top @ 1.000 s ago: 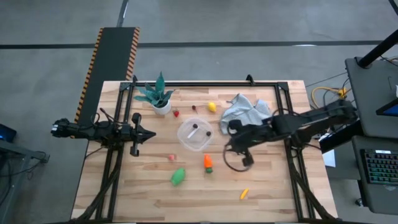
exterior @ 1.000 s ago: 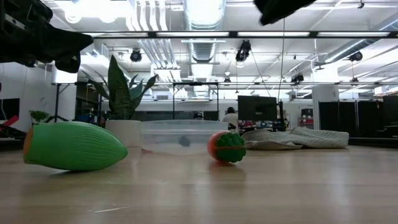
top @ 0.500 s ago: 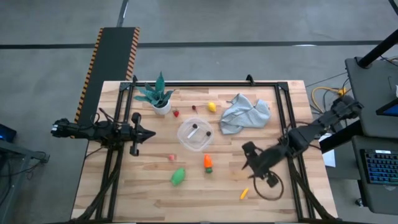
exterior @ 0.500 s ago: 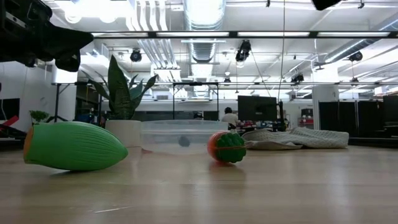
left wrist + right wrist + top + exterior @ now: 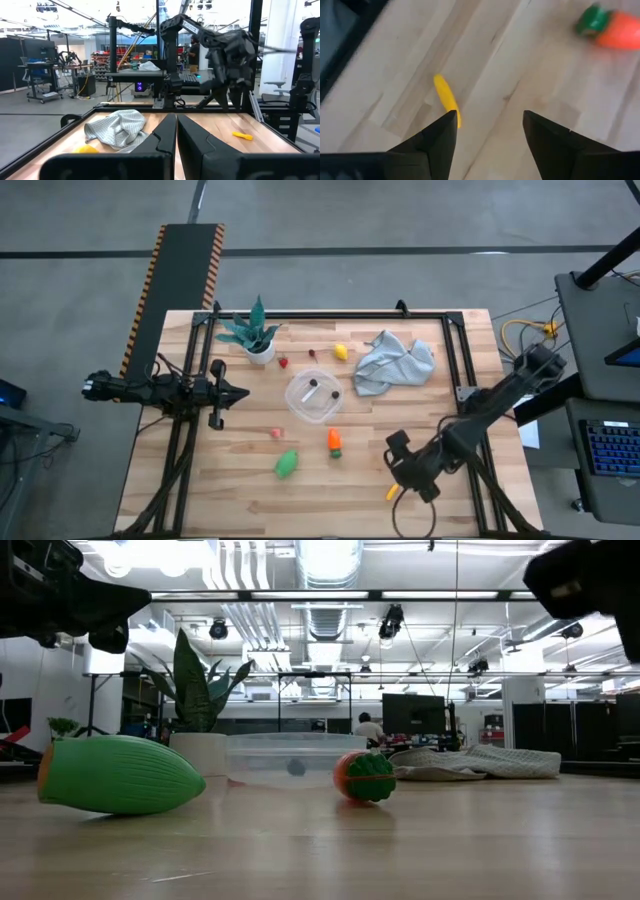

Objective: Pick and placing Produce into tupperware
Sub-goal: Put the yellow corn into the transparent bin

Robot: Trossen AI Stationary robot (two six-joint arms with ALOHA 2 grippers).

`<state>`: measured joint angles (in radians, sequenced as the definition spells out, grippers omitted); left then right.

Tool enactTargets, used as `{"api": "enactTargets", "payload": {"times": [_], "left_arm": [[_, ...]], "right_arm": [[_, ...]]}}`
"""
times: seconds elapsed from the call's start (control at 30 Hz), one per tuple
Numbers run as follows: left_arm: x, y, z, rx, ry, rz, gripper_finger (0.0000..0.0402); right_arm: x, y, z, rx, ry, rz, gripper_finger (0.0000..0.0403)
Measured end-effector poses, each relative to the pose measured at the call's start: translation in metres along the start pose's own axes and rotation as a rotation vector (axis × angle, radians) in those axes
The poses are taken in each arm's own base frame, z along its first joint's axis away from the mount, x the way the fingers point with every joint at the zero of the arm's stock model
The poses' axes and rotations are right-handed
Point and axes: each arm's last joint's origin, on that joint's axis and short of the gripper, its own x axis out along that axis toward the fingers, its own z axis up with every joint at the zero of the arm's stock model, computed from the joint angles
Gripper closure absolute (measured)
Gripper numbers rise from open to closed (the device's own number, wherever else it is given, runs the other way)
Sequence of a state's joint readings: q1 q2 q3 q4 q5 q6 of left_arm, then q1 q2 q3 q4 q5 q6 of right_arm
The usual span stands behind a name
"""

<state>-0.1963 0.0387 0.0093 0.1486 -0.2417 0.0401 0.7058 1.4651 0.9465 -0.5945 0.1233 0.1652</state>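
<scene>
Bare table (image 5: 240, 500) beside yellow piece (image 5: 393, 491)

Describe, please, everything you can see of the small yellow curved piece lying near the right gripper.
The small yellow curved toy piece is slim, smooth and banana-like, seemingly plastic. It lies flat on the bare wooden tabletop, near the front right, well apart from the round clear plastic tub and the orange carrot-like piece. The right gripper hovers open just above it; in the wrist view one finger overlaps its end, and nothing grips it.
</scene>
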Motion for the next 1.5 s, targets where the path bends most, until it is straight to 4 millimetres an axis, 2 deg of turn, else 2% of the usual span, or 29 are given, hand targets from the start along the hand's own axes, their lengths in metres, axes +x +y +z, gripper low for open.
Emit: {"api": "enactTargets", "payload": {"times": [0.43,0.9,1.5], "left_arm": [[0.000,0.000,0.000,0.000,-0.001,0.000,0.0402],[0.000,0.000,0.000,0.001,-0.001,-0.001,0.0402],[0.000,0.000,0.000,-0.001,0.000,-0.002,0.0402]], "right_arm": [[0.049,0.016,0.008,0.090,0.114,0.097,0.0183],[0.082,0.025,0.003,0.092,0.161,0.101,0.0184],[0.088,0.025,0.001,0.123,0.167,0.050,0.0192]]}}
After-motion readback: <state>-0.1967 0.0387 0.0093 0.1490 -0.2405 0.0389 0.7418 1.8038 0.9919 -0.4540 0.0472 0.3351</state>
